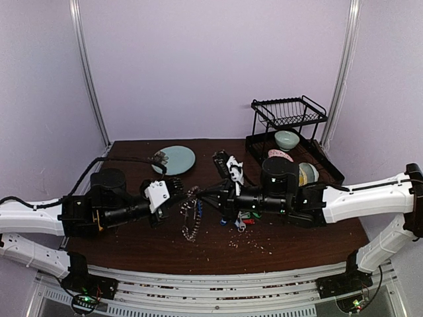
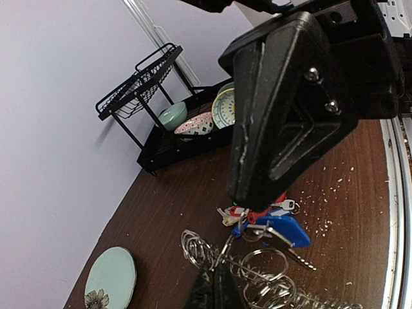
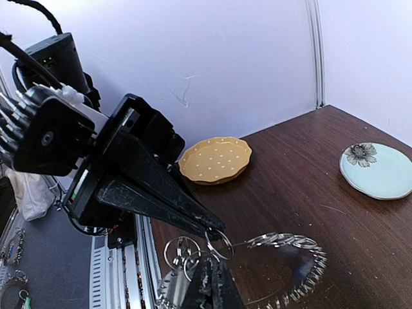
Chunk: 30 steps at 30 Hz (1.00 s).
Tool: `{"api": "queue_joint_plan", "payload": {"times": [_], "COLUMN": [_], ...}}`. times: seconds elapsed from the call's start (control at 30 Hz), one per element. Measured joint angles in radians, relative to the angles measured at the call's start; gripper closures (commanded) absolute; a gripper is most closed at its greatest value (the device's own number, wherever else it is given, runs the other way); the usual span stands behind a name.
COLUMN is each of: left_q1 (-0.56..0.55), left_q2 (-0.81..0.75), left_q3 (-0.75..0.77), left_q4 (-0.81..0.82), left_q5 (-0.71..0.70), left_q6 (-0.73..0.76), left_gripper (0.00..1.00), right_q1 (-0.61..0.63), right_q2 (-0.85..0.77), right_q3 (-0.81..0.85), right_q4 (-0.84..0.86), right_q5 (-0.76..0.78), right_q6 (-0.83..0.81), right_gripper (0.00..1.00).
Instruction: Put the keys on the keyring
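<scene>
The keyring (image 1: 191,216), a thin wire ring fringed with small silvery split rings, hangs between my two grippers above the table. My left gripper (image 1: 180,193) is shut on its wire; its closed fingertips show at the bottom of the left wrist view (image 2: 215,288) among the rings (image 2: 270,270). My right gripper (image 1: 203,193) faces it tip to tip and is shut on a key with a blue tag; the fringe (image 3: 302,248) trails to the right. The loose keys (image 1: 241,221) with blue (image 2: 286,229) and red (image 2: 257,216) tags lie on the table under the right arm.
A black dish rack (image 1: 291,135) holding bowls stands at the back right. A pale teal plate (image 1: 175,160) lies at the back middle. A yellow dotted plate (image 3: 215,159) sits near the left arm. Crumbs are scattered over the brown table (image 1: 291,247).
</scene>
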Motion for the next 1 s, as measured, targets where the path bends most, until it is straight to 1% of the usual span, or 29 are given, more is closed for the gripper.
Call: {"api": "queue_joint_plan", "payload": {"times": [0.1, 0.23, 0.33, 0.43, 0.47, 0.6, 0.7, 0.8, 1.0], "left_q1": [0.0, 0.0, 0.0, 0.0, 0.0, 0.0, 0.0, 0.0, 0.0], "left_q2": [0.0, 0.0, -0.001, -0.002, -0.002, -0.002, -0.002, -0.002, -0.002], "left_q3": [0.0, 0.0, 0.0, 0.0, 0.0, 0.0, 0.0, 0.0, 0.0], "left_q4": [0.0, 0.001, 0.001, 0.001, 0.001, 0.001, 0.001, 0.001, 0.001], "left_q5": [-0.032, -0.085, -0.111, -0.12, -0.12, -0.12, -0.118, -0.115, -0.107], "left_q6": [-0.002, -0.002, -0.002, -0.001, -0.001, -0.001, -0.001, -0.001, -0.002], "left_gripper": [1.0, 1.0, 1.0, 1.0, 1.0, 1.0, 1.0, 1.0, 1.0], "right_q1": [-0.01, -0.059, -0.108, -0.138, -0.146, -0.163, -0.174, -0.186, -0.214], "right_q2": [-0.021, -0.078, -0.101, -0.071, -0.041, 0.1, 0.214, 0.317, 0.476], "right_q3": [-0.006, -0.007, -0.005, 0.02, 0.042, 0.145, 0.231, 0.318, 0.478], "right_q4": [-0.042, -0.191, -0.364, -0.562, -0.644, -0.875, -1.006, -1.095, -1.165], "right_q5": [0.01, 0.003, 0.004, 0.036, 0.056, 0.115, 0.14, 0.161, 0.209], "right_q6": [0.0, -0.014, -0.031, -0.036, -0.035, -0.026, -0.013, -0.009, -0.018], "right_gripper": [1.0, 1.0, 1.0, 1.0, 1.0, 1.0, 1.0, 1.0, 1.0]}}
